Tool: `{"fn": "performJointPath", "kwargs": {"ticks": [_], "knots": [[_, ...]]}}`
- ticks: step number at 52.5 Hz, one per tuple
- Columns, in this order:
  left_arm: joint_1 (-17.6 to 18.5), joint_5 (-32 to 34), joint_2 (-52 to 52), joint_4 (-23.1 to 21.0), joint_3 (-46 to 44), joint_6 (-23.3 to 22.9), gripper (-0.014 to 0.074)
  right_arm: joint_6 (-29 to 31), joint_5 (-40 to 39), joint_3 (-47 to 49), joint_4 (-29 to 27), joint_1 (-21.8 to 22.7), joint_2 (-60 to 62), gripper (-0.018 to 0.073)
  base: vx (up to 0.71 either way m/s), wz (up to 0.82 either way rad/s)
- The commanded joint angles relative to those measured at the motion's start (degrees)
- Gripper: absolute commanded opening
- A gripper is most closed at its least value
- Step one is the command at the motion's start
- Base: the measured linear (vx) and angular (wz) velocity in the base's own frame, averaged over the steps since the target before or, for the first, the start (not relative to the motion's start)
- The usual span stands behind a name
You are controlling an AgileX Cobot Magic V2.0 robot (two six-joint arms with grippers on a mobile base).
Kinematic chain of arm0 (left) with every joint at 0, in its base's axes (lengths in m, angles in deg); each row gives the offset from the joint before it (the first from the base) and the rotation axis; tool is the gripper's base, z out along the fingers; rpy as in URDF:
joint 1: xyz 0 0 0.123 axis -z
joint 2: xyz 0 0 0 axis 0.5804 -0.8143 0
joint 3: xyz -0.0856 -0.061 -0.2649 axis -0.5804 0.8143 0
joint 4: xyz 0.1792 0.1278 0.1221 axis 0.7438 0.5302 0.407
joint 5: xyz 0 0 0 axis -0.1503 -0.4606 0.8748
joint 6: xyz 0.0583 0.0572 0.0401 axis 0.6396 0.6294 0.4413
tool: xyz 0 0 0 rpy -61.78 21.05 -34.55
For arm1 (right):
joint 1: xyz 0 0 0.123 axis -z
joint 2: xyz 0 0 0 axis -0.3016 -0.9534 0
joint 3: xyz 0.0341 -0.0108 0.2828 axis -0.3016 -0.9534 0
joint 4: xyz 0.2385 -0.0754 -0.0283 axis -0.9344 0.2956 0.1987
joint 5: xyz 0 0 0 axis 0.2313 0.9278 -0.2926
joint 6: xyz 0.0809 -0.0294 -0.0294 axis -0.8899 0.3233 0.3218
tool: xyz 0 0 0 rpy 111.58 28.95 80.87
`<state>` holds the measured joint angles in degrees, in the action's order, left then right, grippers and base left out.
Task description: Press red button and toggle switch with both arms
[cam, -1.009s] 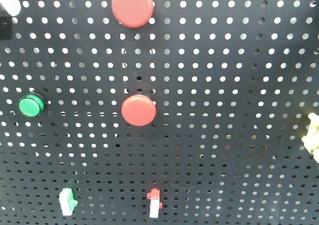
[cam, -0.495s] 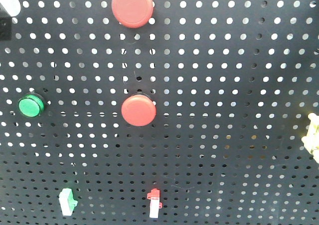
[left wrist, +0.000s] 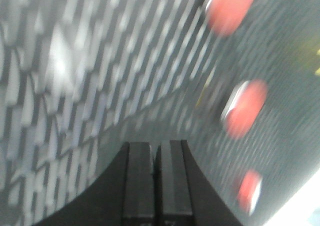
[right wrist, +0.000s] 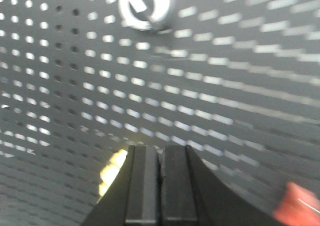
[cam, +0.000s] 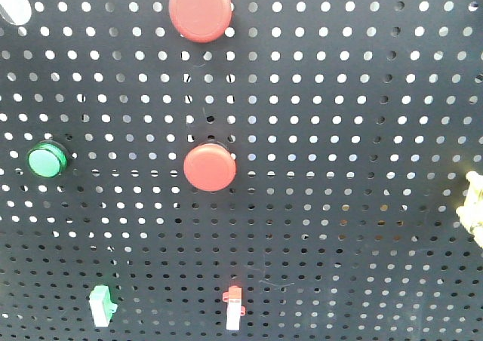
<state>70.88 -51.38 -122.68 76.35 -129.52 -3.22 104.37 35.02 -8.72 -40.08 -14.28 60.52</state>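
Left end effector (left wrist: 155, 183) and right end effector (right wrist: 161, 183) are both clenched, presumably to present blunt pressing tips. Red button (cam: 210, 167) sits centrally on the surface (cam: 362, 133); toggle switch (cam: 235, 308) mounts below it. No contact is visible.

There is one pegboard (cam: 362, 130); two red buttons (cam: 200, 9) (cam: 210, 167); one green button (cam: 47, 161). Switches (cam: 102, 305) (cam: 234, 308) number two, one green, one red; one yellow piece (cam: 474, 205).
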Motion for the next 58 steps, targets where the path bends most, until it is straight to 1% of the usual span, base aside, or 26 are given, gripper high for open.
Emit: {"fn": "performJointPath", "kwargs": {"ticks": [1,5,10,18,24,31,34,40,46,58], "knots": [[-0.05,5.26,4.34,5.43,7.02,-6.64,0.0001,-1.60,-5.76,-2.04,2.27,0.29,3.03,0.0000,0.00,0.00],[-0.05,6.00,8.62,8.12,14.08,-9.74,0.0001,-1.67,-6.64,-5.63,2.45,0.29,6.67,0.0000,0.00,0.00],[-0.05,8.17,14.09,9.25,21.53,-11.75,0.0001,-1.67,-8.64,-10.84,2.50,0.29,11.16,0.0000,0.00,0.00],[-0.05,13.67,23.67,9.25,30.89,-12.03,0.0001,-1.67,-14.08,-18.91,2.50,0.29,17.69,0.0000,0.00,0.00],[-0.05,17.41,29.19,9.82,35.74,-12.03,0.0001,-1.67,-17.93,-23.47,2.50,0.29,20.52,0.0000,0.00,0.00],[-0.05,17.93,31.73,11.29,38.97,-11.38,0.0001,-1.67,-18.35,-26.76,2.08,0.29,20.88,0.0000,0.00,0.00],[-0.05,16.60,31.66,11.10,39.67,-11.38,0.0001,-1.67,-17.73,-28.36,1.20,0.29,20.88,0.0000,0.00,0.00],[-0.05,13.82,31.55,10.69,41.18,-11.38,0.0001,-1.67,-17.69,-30.73,1.25,0.29,20.88,0.0000,0.00,0.00],[-0.05,11.65,31.55,10.69,41.51,-11.38,0.0001,-1.67,-17.66,-32.51,1.25,0.29,20.88,0.0000,0.00,0.00],[-0.05,11.36,31.55,10.69,41.51,-11.38,0.0001,-1.60,-17.11,-33.34,1.25,0.29,20.88,0.0000,0.00,0.00]]}}
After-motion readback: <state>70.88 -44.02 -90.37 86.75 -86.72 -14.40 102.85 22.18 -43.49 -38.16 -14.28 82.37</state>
